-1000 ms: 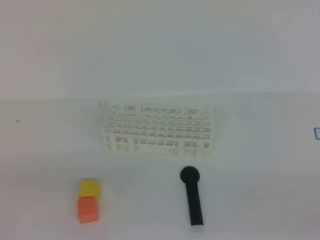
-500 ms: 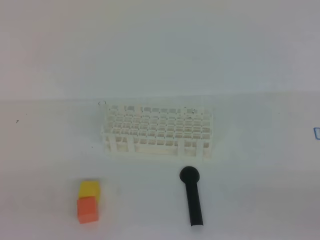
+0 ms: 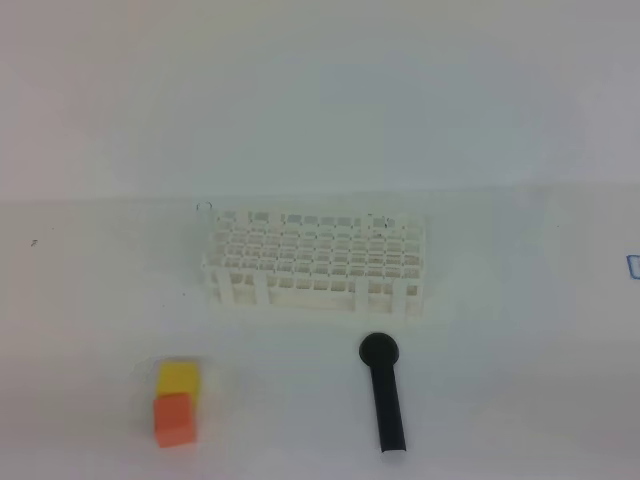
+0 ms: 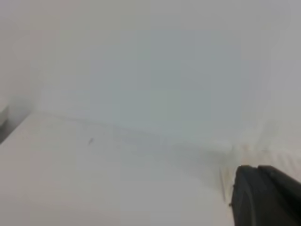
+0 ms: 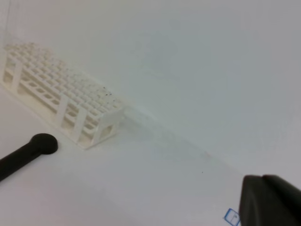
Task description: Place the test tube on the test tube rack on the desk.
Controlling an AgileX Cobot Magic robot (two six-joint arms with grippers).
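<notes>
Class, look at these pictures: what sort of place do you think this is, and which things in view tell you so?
Probably a bare laboratory-style test bench: a plain white desk against a white wall, bearing a white test tube rack, a black round-headed stick and two small cubes, set out like practice props.

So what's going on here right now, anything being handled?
Nothing is being handled. The test tube rack stands on the desk with the black round-headed stick lying in front of it and a yellow cube touching an orange cube to the left. Both arms are pulled back, fingers shut. I can't clearly make out a test tube.
</notes>
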